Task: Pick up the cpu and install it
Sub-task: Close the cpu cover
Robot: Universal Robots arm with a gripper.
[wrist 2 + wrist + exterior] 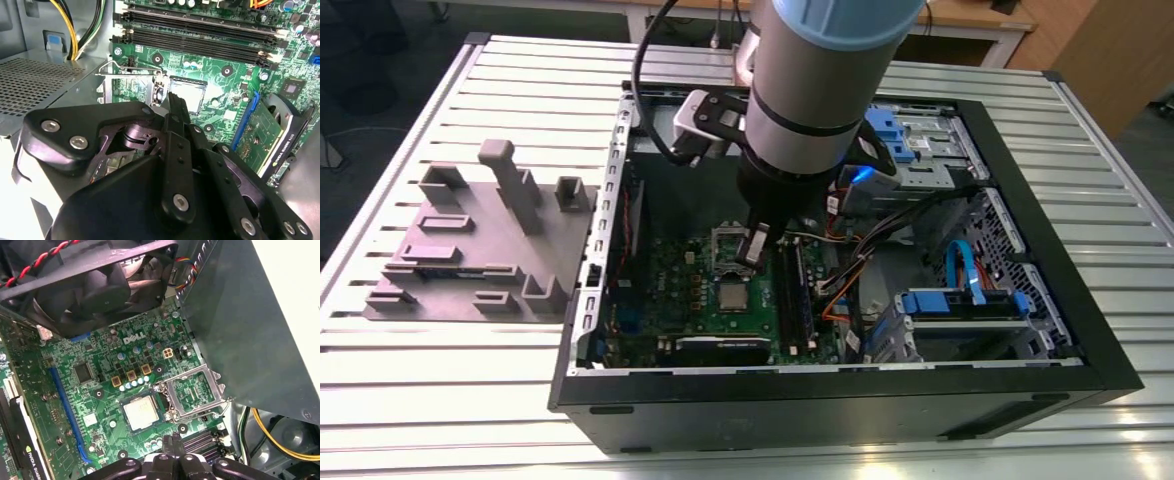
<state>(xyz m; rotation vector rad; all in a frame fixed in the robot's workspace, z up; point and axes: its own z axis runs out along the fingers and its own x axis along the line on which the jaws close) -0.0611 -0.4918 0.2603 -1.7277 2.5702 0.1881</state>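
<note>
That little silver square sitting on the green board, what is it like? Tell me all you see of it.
The cpu is a small flat square chip with a silvery-grey metal top and a paler rim. It lies flat in its seat on the green board, beside the open metal socket frame, which is swung up off it. Nothing rests on it. The gripper hangs close by without touching it. In the exterior view it shows as a pale square below the arm.

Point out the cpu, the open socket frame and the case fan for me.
cpu (141, 413), first wrist view, middle of its silvery top.
socket frame (218, 388), first wrist view, its outer metal edge.
case fan (100, 290), first wrist view, its dark blades.
</note>
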